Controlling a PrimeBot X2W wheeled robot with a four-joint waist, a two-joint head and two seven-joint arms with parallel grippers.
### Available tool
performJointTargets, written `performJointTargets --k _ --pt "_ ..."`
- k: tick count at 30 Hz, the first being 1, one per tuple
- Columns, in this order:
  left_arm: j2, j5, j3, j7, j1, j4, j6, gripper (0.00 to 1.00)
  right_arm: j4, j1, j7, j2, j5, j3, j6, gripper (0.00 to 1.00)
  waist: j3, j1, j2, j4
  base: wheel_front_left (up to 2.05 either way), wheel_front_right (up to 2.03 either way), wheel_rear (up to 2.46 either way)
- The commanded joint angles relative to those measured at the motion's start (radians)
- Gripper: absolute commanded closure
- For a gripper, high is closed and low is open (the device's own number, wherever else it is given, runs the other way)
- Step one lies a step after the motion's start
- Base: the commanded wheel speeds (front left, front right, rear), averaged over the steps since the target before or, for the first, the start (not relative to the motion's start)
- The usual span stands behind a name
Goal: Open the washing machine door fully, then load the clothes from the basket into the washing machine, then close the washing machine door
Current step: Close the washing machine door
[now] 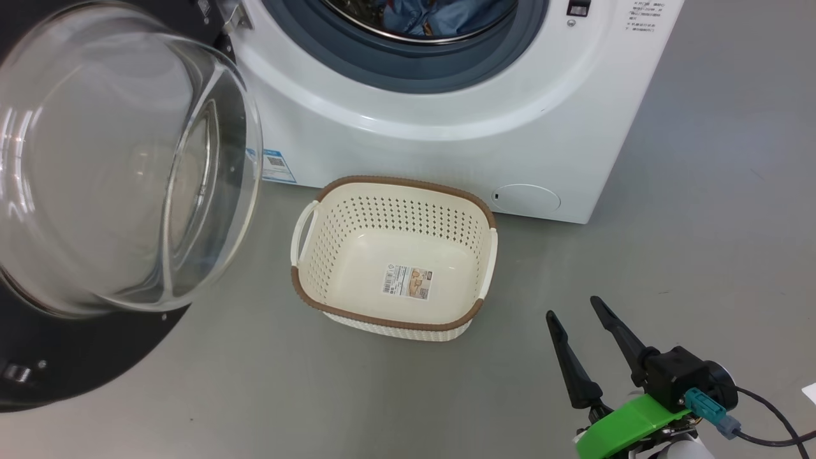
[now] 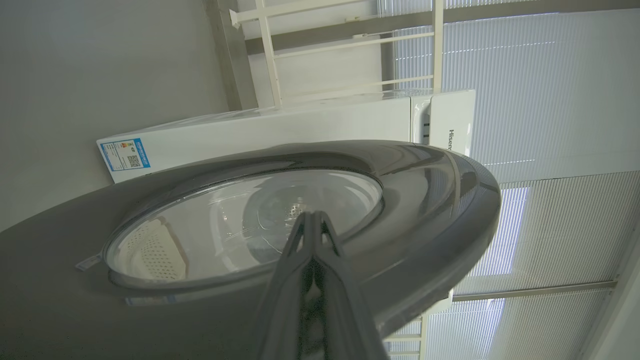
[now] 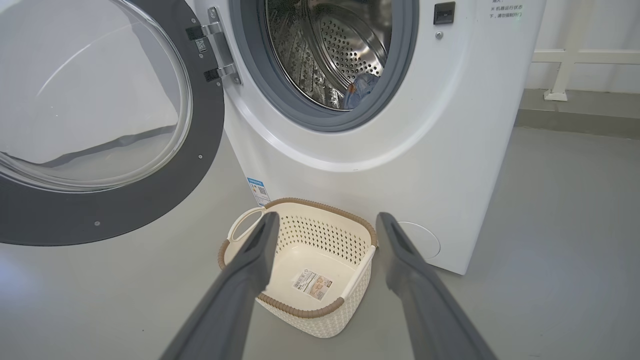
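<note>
The washing machine (image 1: 446, 140) stands with the washing machine door (image 1: 64, 363) swung wide to the left, its glass bowl bulging toward me. The clothes (image 1: 433, 16), blue fabric, lie inside the steel drum (image 3: 362, 85). On the floor in front, the cream basket (image 1: 408, 182) holds no clothes, just a label on its bottom. My right gripper (image 1: 572, 307) hovers open to the right of the basket; its wrist view frames the basket (image 3: 300, 310) between the fingers (image 3: 327, 217). My left gripper (image 2: 312, 215) is shut on nothing, its tips pointing at the door's outer face (image 2: 440, 200); contact is unclear.
Grey floor runs all around the machine and basket. A white rail (image 3: 555, 92) stands behind the machine to the right. The left wrist view shows window blinds (image 2: 550, 75) and a white frame beyond the machine (image 2: 300, 130).
</note>
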Motion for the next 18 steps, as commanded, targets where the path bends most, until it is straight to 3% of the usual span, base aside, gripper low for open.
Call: performJointTargets --k 1,10,18 --pt "0.031 -0.02 0.021 0.047 0.023 -0.047 -0.003 1.0 -0.02 -0.033 -0.005 0.007 0.011 0.029 0.006 0.0 0.0 0.0 0.0 -0.002 0.0 0.0 0.0" --pt "-0.072 -0.056 0.072 0.173 0.128 -0.211 -0.003 1.0 -0.021 -0.027 -0.005 0.007 0.026 0.032 0.006 0.0 -0.006 0.0 0.0 -0.021 0.0 0.0 0.0" --pt "-0.166 -0.069 0.054 0.246 0.162 -0.336 -0.003 1.0 -0.022 -0.022 -0.005 0.007 0.026 0.034 0.006 0.0 -0.009 0.0 0.0 -0.03 0.0 0.0 0.0"
